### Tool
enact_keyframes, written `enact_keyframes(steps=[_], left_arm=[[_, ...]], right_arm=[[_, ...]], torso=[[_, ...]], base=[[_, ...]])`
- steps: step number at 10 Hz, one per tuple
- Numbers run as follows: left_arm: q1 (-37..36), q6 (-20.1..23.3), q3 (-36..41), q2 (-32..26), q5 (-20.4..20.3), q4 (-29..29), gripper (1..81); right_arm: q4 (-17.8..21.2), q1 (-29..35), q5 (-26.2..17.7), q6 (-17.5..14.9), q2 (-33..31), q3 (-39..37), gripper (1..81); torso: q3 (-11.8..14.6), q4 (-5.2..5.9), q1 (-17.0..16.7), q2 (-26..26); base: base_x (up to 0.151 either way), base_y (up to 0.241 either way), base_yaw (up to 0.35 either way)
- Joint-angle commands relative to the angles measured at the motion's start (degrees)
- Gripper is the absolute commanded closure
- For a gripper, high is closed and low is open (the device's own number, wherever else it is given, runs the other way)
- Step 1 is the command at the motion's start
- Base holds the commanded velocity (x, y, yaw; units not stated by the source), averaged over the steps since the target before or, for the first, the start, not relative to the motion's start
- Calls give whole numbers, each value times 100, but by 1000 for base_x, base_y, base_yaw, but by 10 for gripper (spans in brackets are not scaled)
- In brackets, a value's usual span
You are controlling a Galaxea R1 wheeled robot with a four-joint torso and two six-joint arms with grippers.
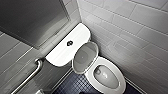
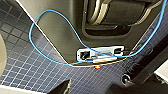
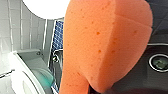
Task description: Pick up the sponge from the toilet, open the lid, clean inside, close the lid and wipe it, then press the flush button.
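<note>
The orange-red sponge (image 3: 105,42) looms close in the right wrist view, and my right gripper (image 3: 96,89) is shut on its lower end. Beyond it lies the white toilet (image 3: 18,77) with water in its bowl. In the head view the toilet (image 1: 106,76) stands in the corner, its seat down and its bowl uncovered. Its lid (image 1: 83,57) is raised, greyish underside showing, and leans towards the cistern. The dark flush button (image 1: 69,43) sits in the middle of the cistern top. My left gripper is open and holds nothing, over the dark blue tiled floor (image 2: 25,62).
Grey tiled walls (image 1: 135,32) close in behind and to the right of the toilet. A metal grab bar (image 1: 32,72) runs along the left wall under a large dark panel (image 1: 32,20). A blue cable (image 2: 45,30) loops over the robot's base.
</note>
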Motion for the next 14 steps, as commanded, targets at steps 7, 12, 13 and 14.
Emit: enact_keyframes(steps=[7, 12, 13, 14], left_arm=[[282, 23, -42, -22, 521, 3, 10], [282, -47, -34, -13, 592, -41, 10], [282, -47, -33, -4, 592, -41, 10], [282, -47, -42, -12, 600, -32, 10]], right_arm=[[572, 2615, -1845, 87, 1027, -1162, 811], [563, 3917, -2619, 280, 1984, -2023, 811], [572, 4101, -2679, 289, 2194, -2206, 811], [564, 4269, -2872, 324, 2448, -2521, 811]], torso=[[0, 0, 0, 0], [-2, 0, 0, 2], [-2, 0, 0, 2], [-2, 0, 0, 2]], base=[[0, 0, 0], [0, 0, 0], [0, 0, 0], [0, 0, 0]])
